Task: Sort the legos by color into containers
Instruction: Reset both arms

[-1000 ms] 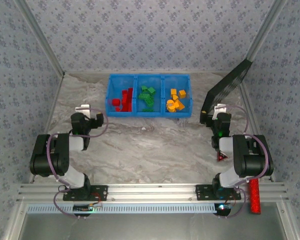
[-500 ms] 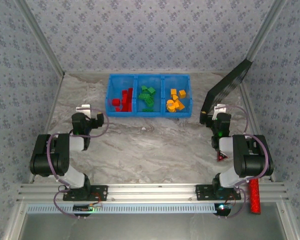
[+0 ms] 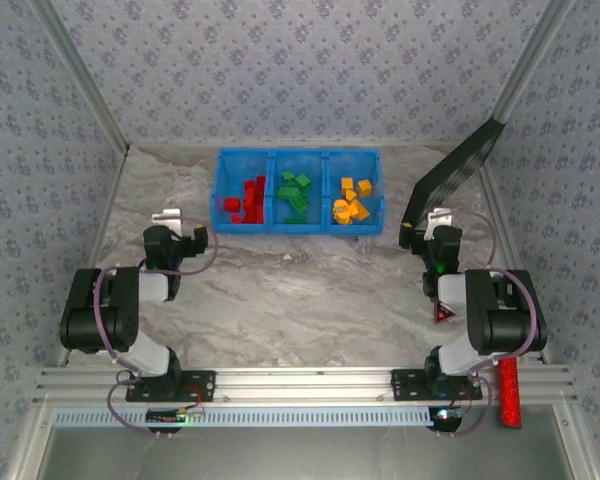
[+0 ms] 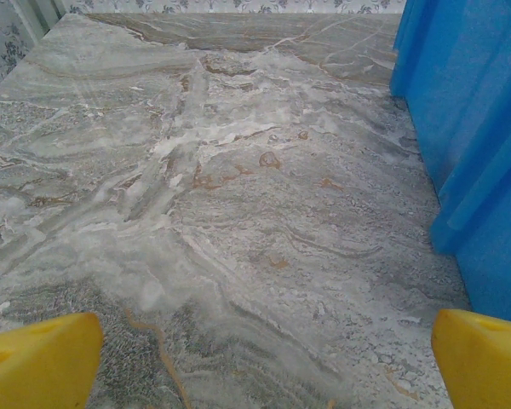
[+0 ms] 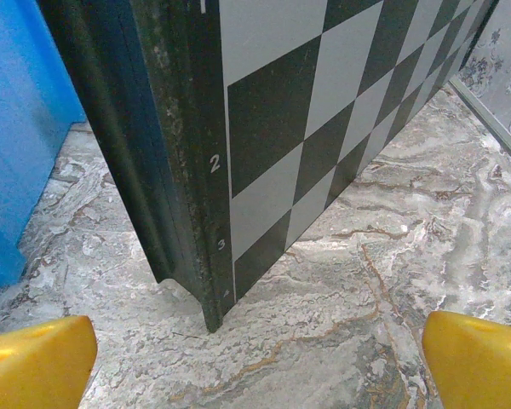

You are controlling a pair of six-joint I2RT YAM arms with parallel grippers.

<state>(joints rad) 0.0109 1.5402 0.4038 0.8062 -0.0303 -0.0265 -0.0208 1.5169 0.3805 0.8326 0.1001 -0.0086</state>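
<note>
The containers are three adjoining compartments of one blue tray (image 3: pixel 298 229) at the back middle of the table. Red legos (image 3: pixel 248 195) lie in the left compartment, green legos (image 3: pixel 295 193) in the middle one, yellow-orange legos (image 3: pixel 351 201) in the right one. My left gripper (image 3: pixel 168 222) is drawn back, near-left of the tray. It is open (image 4: pixel 264 366) over bare marble, with the tray's wall (image 4: pixel 477 128) to its right. My right gripper (image 3: pixel 440 222) sits near-right of the tray. It is open (image 5: pixel 260 362) and empty, with the tray (image 5: pixel 17 128) on its left.
A black checkerboard panel (image 3: pixel 455 175) leans at the back right, its lower corner (image 5: pixel 209 256) just ahead of my right gripper. A long red studded cylinder (image 3: pixel 507 392) lies on the front rail at the right. Marble table (image 3: pixel 310 290) stretches between the arms.
</note>
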